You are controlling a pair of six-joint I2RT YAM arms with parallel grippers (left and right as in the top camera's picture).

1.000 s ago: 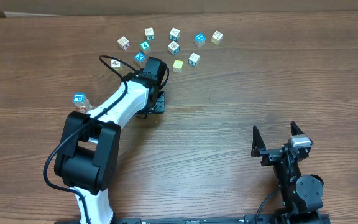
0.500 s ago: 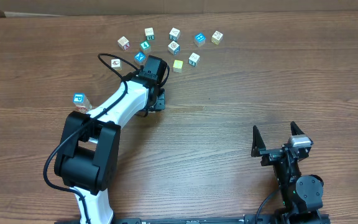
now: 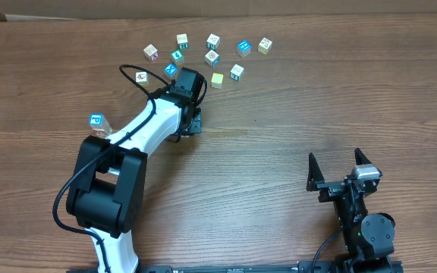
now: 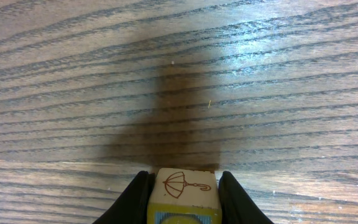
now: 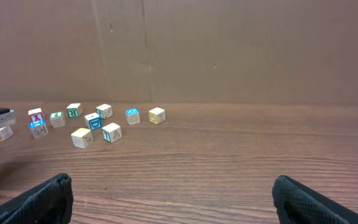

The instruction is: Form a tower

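- On the left side of the table (image 3: 294, 106), the tower (image 3: 97, 123) stands close beside the left arm (image 3: 154, 117), near where the white link meets the black one.
- From overhead the tower's top face shows blue and white, with a tan side visible below it. The number of cubes in it cannot be counted from this angle.
- The left gripper (image 4: 184, 177) is well apart from the tower, further toward the middle of the table and just short of the scattered cubes.
- Its two black fingers (image 4: 135, 198) press against opposite sides of the umbrella cube (image 4: 185, 186), so the pincer is clamped on that cube.
- The cube's pale face toward the wrist camera bears a brown umbrella drawing. The face beneath it shows blue inside a yellow border.
- A dark shadow lies on the wood grain ahead of the cube. Whether the cube rests on the table or hangs just off it cannot be told.
- In the overhead view the held cube is hidden under the gripper.
- The loose cubes (image 3: 212, 58) lie scattered along the far side of the table, each apart from the others, in white, blue and pale yellow.
- The right gripper (image 5: 171, 182) sits near the front right of the table with its fingers spread wide and nothing between them.
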